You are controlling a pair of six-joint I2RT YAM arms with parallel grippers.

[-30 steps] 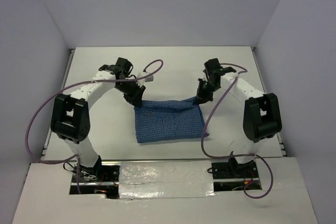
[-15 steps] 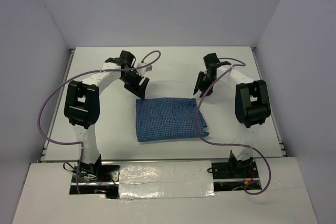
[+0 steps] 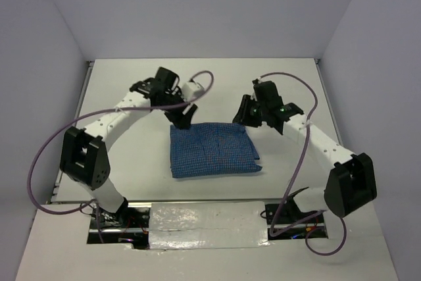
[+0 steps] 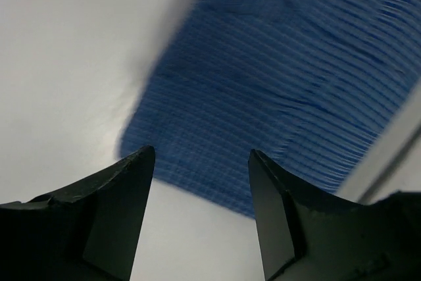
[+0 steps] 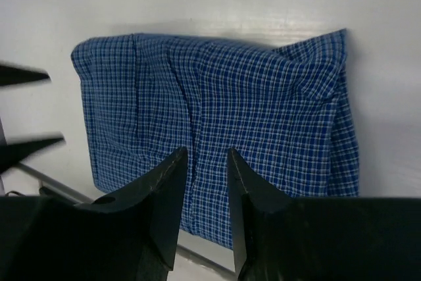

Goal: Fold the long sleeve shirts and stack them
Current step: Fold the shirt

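Folding looks done for the one blue checked shirt (image 3: 214,151) in view. It lies as a compact rectangle flat on the desk (image 3: 125,90), sleeves and collar tucked out of sight, and a lower layer peeks out along the edge on the right hand's side. No second shirt shows, so as far as I can judge, stacking is either not begun or has nothing to go on.

The left hand (image 3: 184,118) hangs just above the shirt's far corner on its own side, fingers spread wide and empty, with the cloth below and slightly ahead of them in the wrist view. The right hand (image 3: 245,113) sits over the opposite far corner, tilted down toward the cloth. Its fingers are only narrowly parted and grip nothing — the shirt lies beneath and beyond them. Both arms arc inward from their bases, elbows out to the sides.
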